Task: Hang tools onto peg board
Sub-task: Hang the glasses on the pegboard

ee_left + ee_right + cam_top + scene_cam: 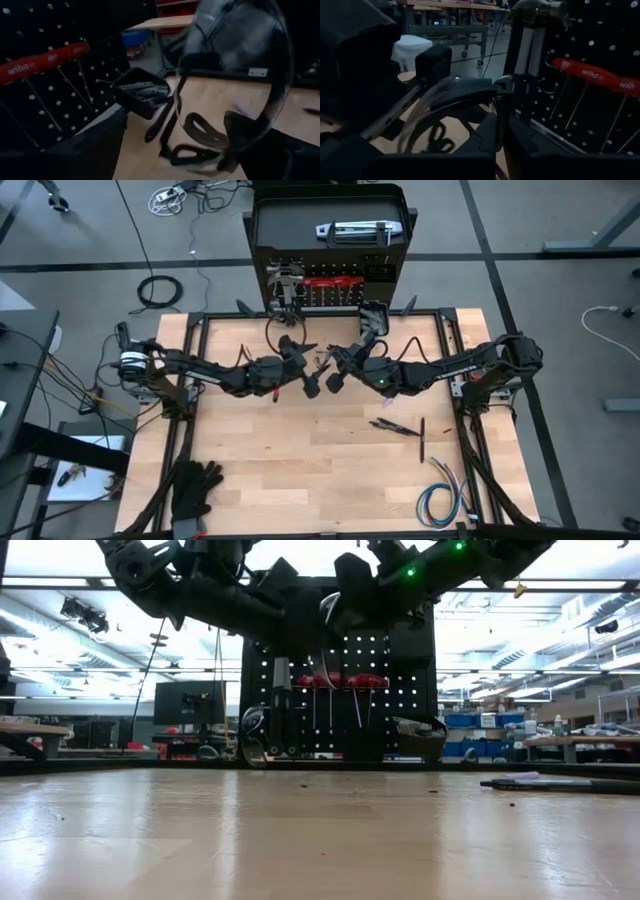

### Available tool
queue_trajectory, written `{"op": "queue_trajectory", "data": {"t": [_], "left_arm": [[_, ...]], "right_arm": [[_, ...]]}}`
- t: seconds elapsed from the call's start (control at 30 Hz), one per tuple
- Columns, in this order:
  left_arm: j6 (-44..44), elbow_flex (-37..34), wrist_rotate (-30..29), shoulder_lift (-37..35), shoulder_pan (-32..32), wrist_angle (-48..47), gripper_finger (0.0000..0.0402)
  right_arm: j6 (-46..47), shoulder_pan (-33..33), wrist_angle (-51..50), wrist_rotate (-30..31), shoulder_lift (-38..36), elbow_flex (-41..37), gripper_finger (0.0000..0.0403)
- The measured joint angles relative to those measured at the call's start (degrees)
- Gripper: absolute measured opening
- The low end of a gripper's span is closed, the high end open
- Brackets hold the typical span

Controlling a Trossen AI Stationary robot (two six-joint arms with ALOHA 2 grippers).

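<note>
Both grippers meet mid-frame: the right gripper (335, 383) is pressed together, the left gripper (310, 385) is spread, and the peg board (330, 285) stands directly above.

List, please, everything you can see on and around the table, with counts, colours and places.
peg board: one, black, upright at the table's far edge
screwdrivers: a row, red handles, hanging on the peg board
hammer: one, steel head, hanging on the peg board
silver tool: one, on top of the peg board
bin: one, black, on the board's right side
slim tools: at least two, dark, on the table's right side
gloves: black, near left corner
wire bundle: one, multicoloured, near right corner
table: one, light wood
left gripper: dark, mid-table, jaws open
right gripper: dark, facing it, jaws shut
</note>
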Motion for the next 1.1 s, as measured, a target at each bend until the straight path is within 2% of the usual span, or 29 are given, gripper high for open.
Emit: {"op": "queue_trajectory", "data": {"t": [0.17, 0.3, 0.4, 0.5, 0.8, 1.1], "left_arm": [[3.75, 0.01, -2.1, -0.03, -0.34, 1.49, 0.028], [4.87, 0.0, -3.1, -0.03, -0.35, 0.88, 0.0191], [5.34, 0.0, -1.4, -0.03, -0.35, 0.21, 0.0126], [5.25, 0.0, -0.97, -0.03, -0.35, 0.2, 0.0083], [5.19, 0.0, -0.65, -0.07, -0.3, -0.56, 0.0069], [6.0, -0.04, 3.32, -0.07, -0.26, -2.04, 0.0079]], "right_arm": [[1.84, -0.02, -0.44, -0.01, 0.0, 0.0, 0.0036], [1.8, 0.0, -0.51, -0.01, 0.02, 0.0, 0.0034], [1.76, 0.19, -0.59, 0.02, 0.03, 0.0, 0.0029], [1.66, 0.33, -0.53, 0.04, 0.04, 0.0, 0.003], [-0.1, 0.72, -0.71, -2.06, 0.07, -0.02, 0.0042], [-3.31, 0.7, -1.13, -3.65, -0.04, -0.04, 0.0019]]}}
